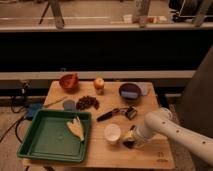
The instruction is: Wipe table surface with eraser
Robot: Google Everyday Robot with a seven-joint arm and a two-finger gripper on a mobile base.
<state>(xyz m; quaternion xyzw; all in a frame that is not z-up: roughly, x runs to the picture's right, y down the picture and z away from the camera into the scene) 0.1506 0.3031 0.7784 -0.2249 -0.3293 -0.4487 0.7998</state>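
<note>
Tool (128, 142): sitting low over the front right of the surface (156, 156), just beside the white cup (112, 133), and clamping the eraser (129, 134). The eraser is resting dark side down on the wood with its pale body uppermost, apparently so the wiping face is meeting the grain. The arm is reaching in from the right, probably to sweep the bare front strip. The green tray (35, 148) and black-handled utensil (111, 114) are lying apart from it.
</note>
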